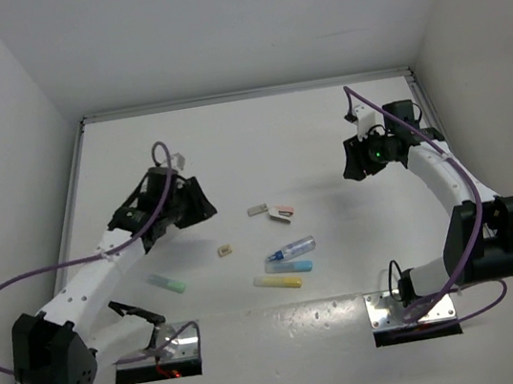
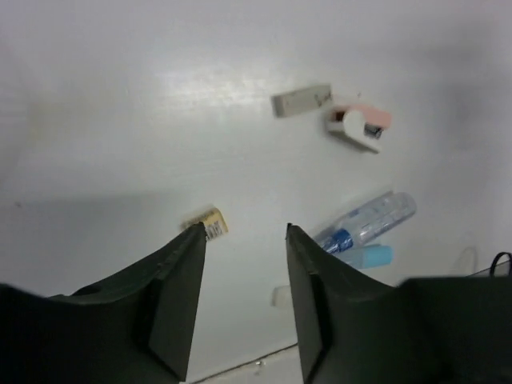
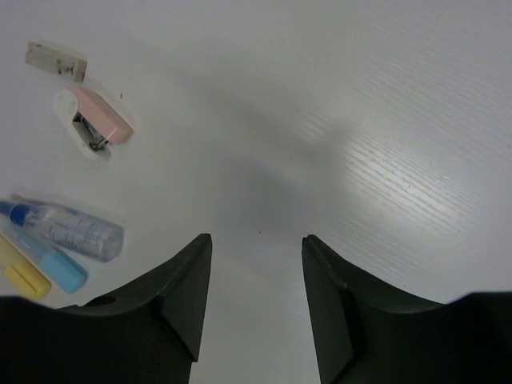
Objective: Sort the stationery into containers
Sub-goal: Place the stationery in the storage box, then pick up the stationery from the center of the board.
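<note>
Tan eraser just beside left gripper, jaws apart; right gripper likewise

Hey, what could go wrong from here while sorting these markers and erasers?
The tube, blue marker and yellow marker lie close together, so a claw closing on one may nudge a neighbour. The tan eraser near the open left claw is small and flat; it might slide instead of being gripped.
</note>
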### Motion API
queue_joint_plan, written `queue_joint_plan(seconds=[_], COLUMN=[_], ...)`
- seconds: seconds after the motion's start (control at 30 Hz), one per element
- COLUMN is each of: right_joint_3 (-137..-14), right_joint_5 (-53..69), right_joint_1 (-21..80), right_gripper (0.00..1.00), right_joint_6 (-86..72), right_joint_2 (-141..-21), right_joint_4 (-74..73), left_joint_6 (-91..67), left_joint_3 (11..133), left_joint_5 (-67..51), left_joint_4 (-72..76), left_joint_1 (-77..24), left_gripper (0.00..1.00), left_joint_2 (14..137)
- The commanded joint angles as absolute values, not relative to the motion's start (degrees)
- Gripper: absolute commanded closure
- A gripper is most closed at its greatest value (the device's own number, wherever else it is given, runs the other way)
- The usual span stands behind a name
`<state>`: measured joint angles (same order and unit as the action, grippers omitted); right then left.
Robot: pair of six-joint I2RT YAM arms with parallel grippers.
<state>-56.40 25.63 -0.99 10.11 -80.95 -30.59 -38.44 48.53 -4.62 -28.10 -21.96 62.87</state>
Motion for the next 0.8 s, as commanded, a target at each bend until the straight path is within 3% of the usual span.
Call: queue_joint_plan(seconds=[0.0, 0.17, 0.77], right_joint_3=[-58.27, -58.27, -58.27], right_joint_5=[26.63, 26.63, 26.63], right_joint_1=[-1.05, -1.05, -1.05], right_gripper=[0.5, 0.49, 0.49], right_joint_6=[10.37, 10.37, 10.37], right_joint_2=[-79.63, -79.63, -78.57], right_joint_4=[-29.97, -29.97, -29.97], left_joint_6=[-38.75, -48.23, -58.97], left_joint_3=[44.74, 44.82, 44.64], left_joint_5=[0.15, 11.94, 19.25], left_joint_4=[-28.3, -29.0, -24.7], left_joint_1=[-28.02, -38.65, -43.07], left_gripper=[0.48, 0.34, 0.42], left_joint_2=[67.14, 72.94, 88.76])
